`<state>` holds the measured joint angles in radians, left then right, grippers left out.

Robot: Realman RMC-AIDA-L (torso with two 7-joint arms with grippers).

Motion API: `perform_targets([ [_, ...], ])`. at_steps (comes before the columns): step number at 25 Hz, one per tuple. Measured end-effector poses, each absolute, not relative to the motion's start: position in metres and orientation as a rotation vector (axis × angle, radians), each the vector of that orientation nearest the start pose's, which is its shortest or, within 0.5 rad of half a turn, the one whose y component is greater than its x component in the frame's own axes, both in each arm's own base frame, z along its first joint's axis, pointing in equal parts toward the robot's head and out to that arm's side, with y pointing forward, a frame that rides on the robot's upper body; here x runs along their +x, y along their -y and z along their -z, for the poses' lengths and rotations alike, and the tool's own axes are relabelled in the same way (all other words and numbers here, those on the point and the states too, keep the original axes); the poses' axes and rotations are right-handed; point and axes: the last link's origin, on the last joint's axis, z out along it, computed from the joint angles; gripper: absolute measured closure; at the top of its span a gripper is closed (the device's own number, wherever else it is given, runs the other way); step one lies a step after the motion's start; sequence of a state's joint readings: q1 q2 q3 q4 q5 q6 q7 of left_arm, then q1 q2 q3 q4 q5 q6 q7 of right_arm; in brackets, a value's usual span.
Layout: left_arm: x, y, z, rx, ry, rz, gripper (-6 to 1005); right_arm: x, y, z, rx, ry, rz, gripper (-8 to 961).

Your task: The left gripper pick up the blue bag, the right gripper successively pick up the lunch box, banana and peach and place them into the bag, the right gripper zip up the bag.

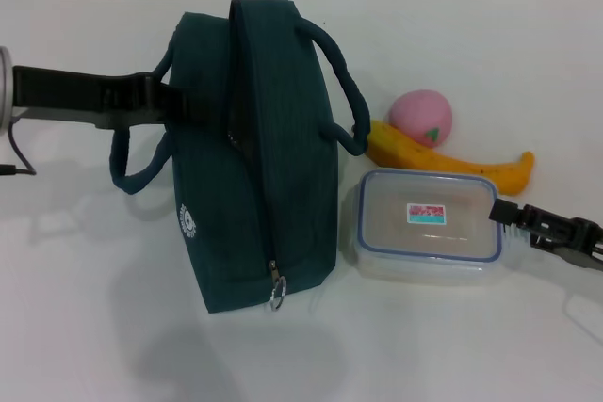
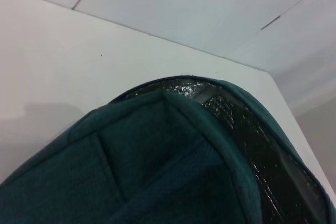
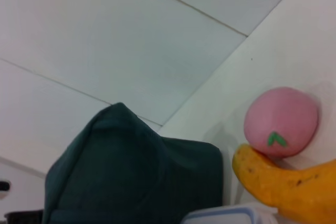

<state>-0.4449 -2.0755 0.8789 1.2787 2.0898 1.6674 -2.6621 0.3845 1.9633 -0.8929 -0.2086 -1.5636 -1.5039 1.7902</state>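
Left hand (image 1: 155, 101) grips blue bag's side; soft, floppy. Right hand (image 1: 504, 214) touches lunch box (image 1: 429, 226) edge, grip unclear; rigid, slick—take by sides.

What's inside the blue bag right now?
Through the blue bag's open top, the left wrist view shows only shiny dark lining; the bottom is hidden. The lunch box, banana and peach lie outside on the table.

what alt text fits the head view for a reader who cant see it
A dark teal blue bag stands on a white table, the left gripper at its side. Beside it lie a lunch box, banana and peach, with the right gripper at the box.
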Motion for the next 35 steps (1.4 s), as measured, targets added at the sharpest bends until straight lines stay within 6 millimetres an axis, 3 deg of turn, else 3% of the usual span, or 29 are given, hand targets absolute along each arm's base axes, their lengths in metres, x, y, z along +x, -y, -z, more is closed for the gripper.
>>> perform_targets([
  [8,-0.2167,-0.3345,-0.0668,-2.383,1.674,0.493,969,0.3242,-0.2702,0.0175,-2.182,-1.786,-1.111,205],
  [10,-0.2168,-0.3346,-0.067,-2.383,1.673,0.493,969,0.3233,-0.2707,0.0179,-2.181,-1.793,-1.115,327],
  [32,-0.2189,-0.3372,-0.0629,-2.381,1.7,0.496,969,0.3228,-0.2671,0.0149,-2.147,-1.91,-1.136,403],
  [35,-0.2195,-0.3379,-0.0629,-2.378,1.698,0.492,969,0.3219,-0.2662,0.0126,-2.146,-1.905,-1.161,539],
])
